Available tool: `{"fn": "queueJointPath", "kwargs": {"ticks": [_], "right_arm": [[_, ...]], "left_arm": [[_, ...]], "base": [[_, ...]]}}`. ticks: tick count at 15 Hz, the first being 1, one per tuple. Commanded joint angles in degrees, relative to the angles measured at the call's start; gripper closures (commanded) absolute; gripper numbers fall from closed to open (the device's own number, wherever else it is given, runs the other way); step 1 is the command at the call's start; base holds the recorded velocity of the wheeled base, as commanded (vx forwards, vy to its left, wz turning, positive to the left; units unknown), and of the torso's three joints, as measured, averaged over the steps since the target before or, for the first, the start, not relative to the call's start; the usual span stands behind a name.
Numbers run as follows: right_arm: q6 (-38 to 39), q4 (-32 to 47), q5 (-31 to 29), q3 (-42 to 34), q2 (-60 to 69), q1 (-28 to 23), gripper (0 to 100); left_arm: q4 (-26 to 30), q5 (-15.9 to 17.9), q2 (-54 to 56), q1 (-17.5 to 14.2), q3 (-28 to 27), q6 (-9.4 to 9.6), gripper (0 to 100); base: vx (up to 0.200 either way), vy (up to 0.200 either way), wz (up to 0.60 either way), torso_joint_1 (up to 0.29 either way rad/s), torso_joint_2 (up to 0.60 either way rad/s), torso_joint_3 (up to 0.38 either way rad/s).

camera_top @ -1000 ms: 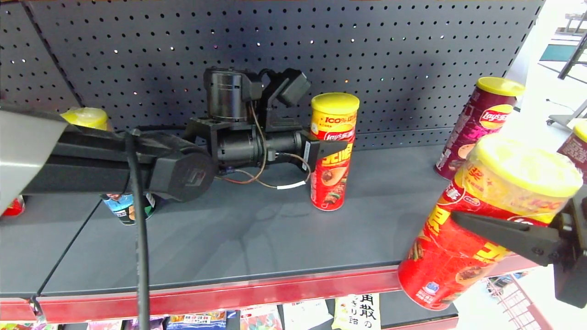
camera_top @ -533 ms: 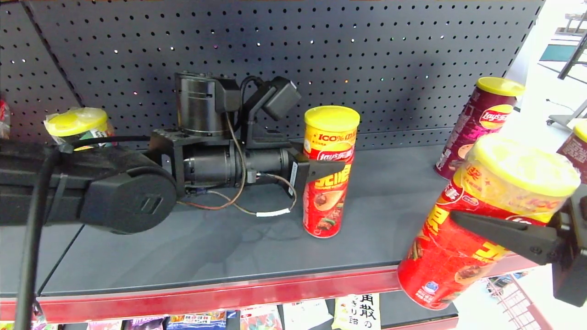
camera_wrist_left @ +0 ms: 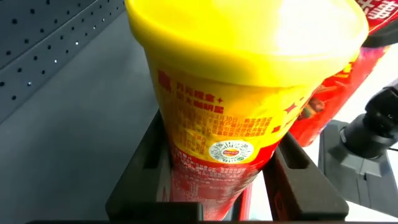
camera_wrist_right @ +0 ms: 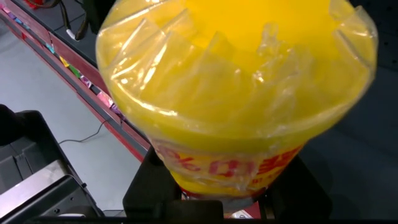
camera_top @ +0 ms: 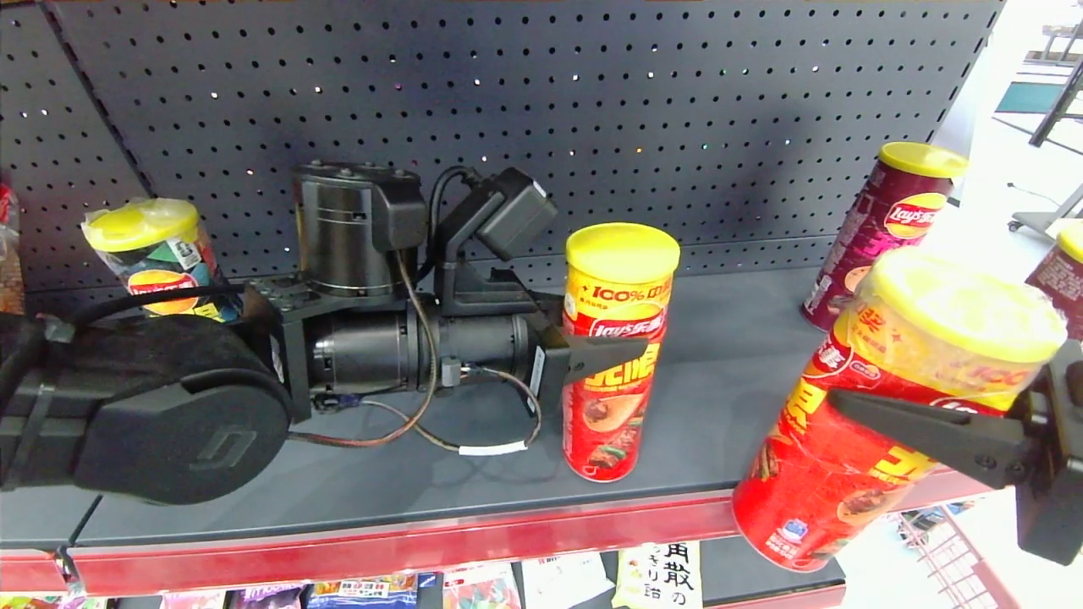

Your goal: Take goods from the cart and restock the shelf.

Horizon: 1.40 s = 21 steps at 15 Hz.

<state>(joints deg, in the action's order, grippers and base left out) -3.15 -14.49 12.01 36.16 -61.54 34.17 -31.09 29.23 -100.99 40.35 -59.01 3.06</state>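
Note:
A red chip can with a yellow lid (camera_top: 616, 351) stands upright near the front edge of the grey shelf (camera_top: 406, 474). My left gripper (camera_top: 622, 351) is shut on it at mid-height, its fingers (camera_wrist_left: 155, 168) on either side of the can (camera_wrist_left: 236, 124). A second red chip can with a yellow lid (camera_top: 888, 406) hangs tilted in front of the shelf's right end, with my right gripper (camera_top: 922, 427) shut on it. In the right wrist view this can (camera_wrist_right: 236, 93) shows its film-wrapped lid.
A maroon chip can (camera_top: 884, 233) leans at the shelf's back right, another (camera_top: 1062, 266) at the far right edge. A dark can with a yellow lid (camera_top: 156, 254) stands at the back left. The perforated back panel (camera_top: 592, 101) rises behind. Packets (camera_top: 651, 575) hang below the red shelf rail (camera_top: 423, 545).
My left arm has drawn back toward the shelf's front edge, carrying the upright can with it from the middle of the shelf. The right arm and its can have kept still.

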Motion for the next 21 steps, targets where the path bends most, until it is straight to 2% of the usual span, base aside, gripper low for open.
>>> {"fn": "queueJointPath", "kwargs": {"ticks": [1,6,12,21], "right_arm": [[-0.02,-0.01,0.03,-0.12,-0.07,0.02,100],[-0.02,-0.01,0.03,0.05,-0.60,0.02,100],[-0.02,-0.01,0.03,0.14,-0.95,0.11,100],[-0.02,-0.10,0.03,0.32,-1.30,0.11,100]], "left_arm": [[0.06,0.47,0.79,0.08,0.92,-0.07,100],[0.06,1.09,3.43,0.08,4.79,-0.07,100],[0.32,2.50,3.43,0.08,4.70,-0.25,100],[0.06,1.79,2.99,0.08,4.96,-0.25,100]], "base": [[0.000,0.000,0.00,0.000,0.00,0.000],[0.000,0.000,0.00,0.000,0.00,0.000],[0.000,0.000,0.00,0.000,0.00,0.000],[0.000,0.000,0.00,0.000,0.00,0.000]]}}
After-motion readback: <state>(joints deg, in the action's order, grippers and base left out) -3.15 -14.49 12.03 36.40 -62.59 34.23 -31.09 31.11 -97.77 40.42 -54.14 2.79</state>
